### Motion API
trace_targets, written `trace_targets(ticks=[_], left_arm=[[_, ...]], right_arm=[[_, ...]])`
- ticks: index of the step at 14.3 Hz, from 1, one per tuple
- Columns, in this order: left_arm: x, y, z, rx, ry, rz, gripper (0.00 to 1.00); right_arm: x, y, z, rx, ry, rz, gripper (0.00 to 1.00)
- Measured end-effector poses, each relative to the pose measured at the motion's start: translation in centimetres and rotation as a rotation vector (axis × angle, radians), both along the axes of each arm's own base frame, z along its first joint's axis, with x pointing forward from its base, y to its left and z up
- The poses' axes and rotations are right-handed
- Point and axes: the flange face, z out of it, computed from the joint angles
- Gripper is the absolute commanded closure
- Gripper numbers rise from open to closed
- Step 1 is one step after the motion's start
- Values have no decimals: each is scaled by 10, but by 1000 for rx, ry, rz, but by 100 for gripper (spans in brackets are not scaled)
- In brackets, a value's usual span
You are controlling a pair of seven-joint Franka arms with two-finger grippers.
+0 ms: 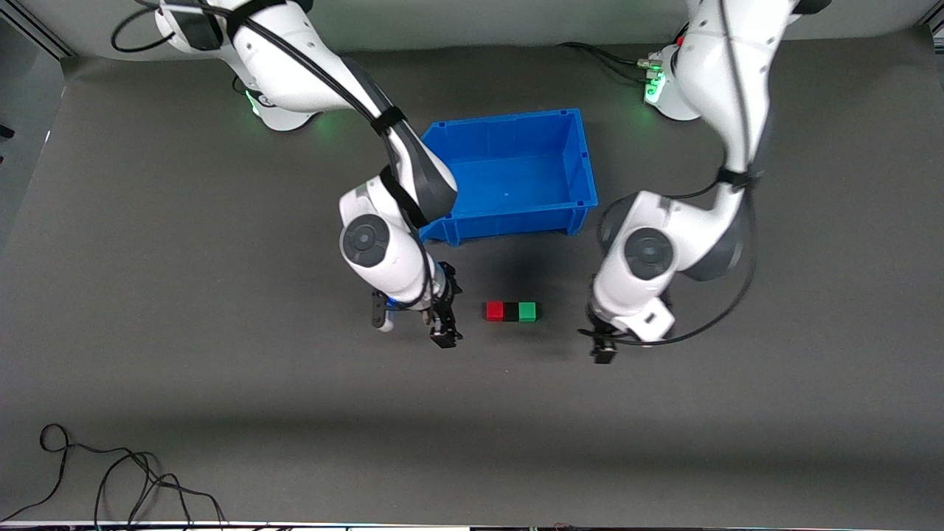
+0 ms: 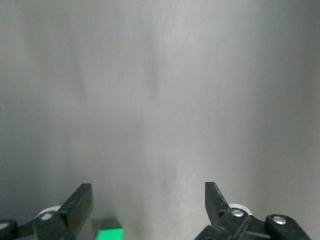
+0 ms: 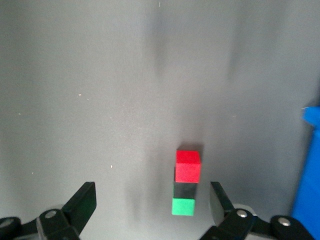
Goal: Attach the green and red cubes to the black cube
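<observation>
Front view: red cube [image 1: 494,310], black cube [image 1: 510,311], green cube [image 1: 526,311] touching in one row on table [image 1: 221,369], between left tool [image 1: 603,345] and right tool [image 1: 413,324], both released, empty.

The bench [image 1: 221,332] wears a matt dark grey covering. The blue bin [image 1: 516,173] looks like smooth, slightly glossy plastic. The red cube [image 1: 494,310], black cube [image 1: 510,312] and green cube [image 1: 526,311] look smooth and plain.

A small red plastic cube [image 1: 494,310], matte black cube [image 1: 510,312] and green plastic cube [image 1: 526,312] lay touching in a row on the table.
</observation>
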Motion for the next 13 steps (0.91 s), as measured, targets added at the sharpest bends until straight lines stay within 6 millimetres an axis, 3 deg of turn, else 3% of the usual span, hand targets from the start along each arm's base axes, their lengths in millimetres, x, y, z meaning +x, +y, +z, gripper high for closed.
trace_targets(ticks=[3,6,10,13], left_arm=[[0,44,55,18,46,-176,0],[-5,76,95,25,63,-379,0],[-8,160,142,22,77,-579,0],[-23,205,178,13,83,-799,0]], right_arm=[[0,-32,58,-20,37,82,0],[-4,-71,114,-42,51,198,0],[-17,-123,176,-94,57,388,0],[-26,-163,214,-88,62,493,0]])
